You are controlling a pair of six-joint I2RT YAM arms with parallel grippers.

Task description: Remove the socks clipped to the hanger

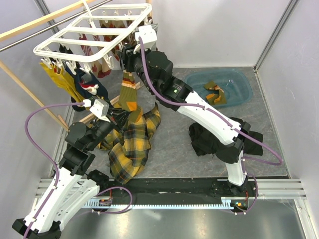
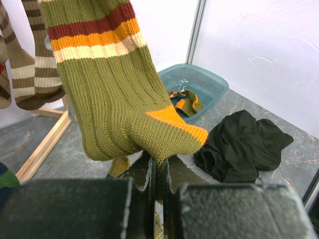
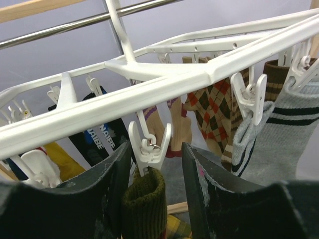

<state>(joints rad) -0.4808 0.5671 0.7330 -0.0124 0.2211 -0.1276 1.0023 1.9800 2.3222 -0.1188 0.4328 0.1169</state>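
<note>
The white grid hanger (image 1: pixel 94 30) hangs at the top left with several socks clipped under it. An olive-orange striped sock (image 1: pixel 130 92) hangs from a clip at its right end. My left gripper (image 2: pixel 159 172) is shut on the lower edge of this sock (image 2: pixel 109 84), near its orange heel. My right gripper (image 3: pixel 154 164) is open, with its jaws on either side of the white clip (image 3: pixel 149 147) that holds the sock's olive cuff (image 3: pixel 144 199). In the top view it (image 1: pixel 130 52) sits just under the hanger's right end. Grey striped (image 3: pixel 279 134), brown argyle (image 3: pixel 214 104), navy (image 3: pixel 99 139) and mustard (image 3: pixel 62 164) socks hang nearby.
A blue basin (image 1: pixel 222 87) at the back right holds a removed sock (image 1: pixel 215 95). A black garment (image 1: pixel 219 137) lies by the right arm. A yellow plaid cloth (image 1: pixel 132 144) lies below the hanger. The wooden rack with a metal rail (image 1: pixel 30 25) stands at the left.
</note>
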